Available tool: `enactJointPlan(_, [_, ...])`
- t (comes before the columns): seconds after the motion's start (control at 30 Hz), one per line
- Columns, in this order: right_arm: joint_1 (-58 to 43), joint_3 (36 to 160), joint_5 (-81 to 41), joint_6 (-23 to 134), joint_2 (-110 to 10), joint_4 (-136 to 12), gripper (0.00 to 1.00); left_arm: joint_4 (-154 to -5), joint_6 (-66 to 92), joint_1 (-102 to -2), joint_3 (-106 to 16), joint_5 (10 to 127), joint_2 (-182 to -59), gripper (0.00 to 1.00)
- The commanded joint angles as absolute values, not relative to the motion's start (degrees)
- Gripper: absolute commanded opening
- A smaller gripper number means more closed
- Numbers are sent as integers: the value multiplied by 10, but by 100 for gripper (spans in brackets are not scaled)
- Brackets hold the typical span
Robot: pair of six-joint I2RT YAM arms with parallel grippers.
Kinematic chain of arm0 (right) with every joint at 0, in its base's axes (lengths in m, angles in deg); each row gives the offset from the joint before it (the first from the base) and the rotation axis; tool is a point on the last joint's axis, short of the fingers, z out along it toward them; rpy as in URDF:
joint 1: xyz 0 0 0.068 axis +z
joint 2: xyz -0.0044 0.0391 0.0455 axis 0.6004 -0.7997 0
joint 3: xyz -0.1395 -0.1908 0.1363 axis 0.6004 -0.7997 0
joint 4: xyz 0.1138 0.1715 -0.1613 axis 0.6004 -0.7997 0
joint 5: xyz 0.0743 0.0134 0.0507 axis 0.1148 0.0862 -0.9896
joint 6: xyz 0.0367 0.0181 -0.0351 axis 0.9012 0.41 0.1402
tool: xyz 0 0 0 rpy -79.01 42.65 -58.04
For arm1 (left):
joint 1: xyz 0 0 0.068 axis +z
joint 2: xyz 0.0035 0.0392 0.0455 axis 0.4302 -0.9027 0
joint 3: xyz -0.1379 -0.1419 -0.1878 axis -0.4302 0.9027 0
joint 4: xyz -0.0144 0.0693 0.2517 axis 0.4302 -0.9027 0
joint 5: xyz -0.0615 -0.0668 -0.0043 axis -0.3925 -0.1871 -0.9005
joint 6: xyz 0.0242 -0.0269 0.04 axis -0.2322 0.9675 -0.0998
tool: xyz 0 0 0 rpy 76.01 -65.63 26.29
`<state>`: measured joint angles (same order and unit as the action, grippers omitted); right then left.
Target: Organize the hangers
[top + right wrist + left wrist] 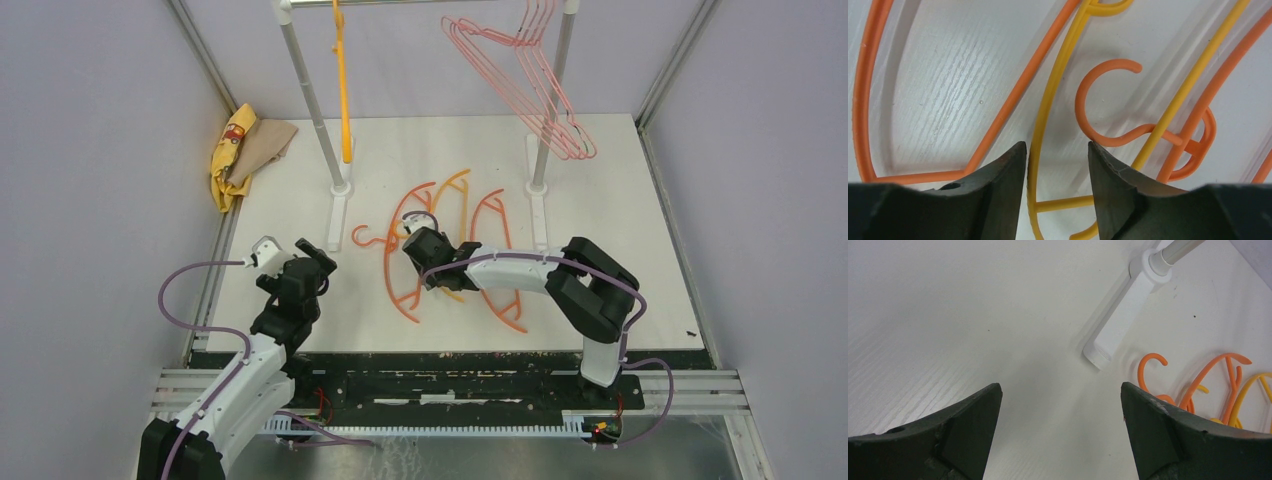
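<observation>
— What is your left gripper (1060, 390) doing?
— My fingers are spread wide over the bare table (973, 315) and hold nothing. The rack foot (1120, 325) sits at my one o'clock.
— And the hangers?
— A yellow-orange hanger (346, 110) hangs on the rack (313, 100) at eleven o'clock. Orange hangers (1015, 95) and a yellow hanger (1034, 150) lie tangled mid-table. My right gripper (1055, 147) straddles the yellow one, fingers parted, not pinching. Pink hangers (565, 130) hang at one o'clock.

two orange hangers (1152, 356), two yellow ones (344, 90), several pink ones (572, 143)
</observation>
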<state>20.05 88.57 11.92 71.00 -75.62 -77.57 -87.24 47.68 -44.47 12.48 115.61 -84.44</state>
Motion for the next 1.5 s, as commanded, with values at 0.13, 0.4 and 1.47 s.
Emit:
enactJointPlan(0.13, [200,870,71,724,-764,-741,38,-850,440,-441,127,1164,-837,95])
enactJointPlan(0.4, [190,825,92,734,-721,-729,1,-854,440,-441,127,1165,-835,95])
enactJointPlan(1.47, [130,810,-220,744,-333,-752,1,-865,437,-441,116,1161,-818,95])
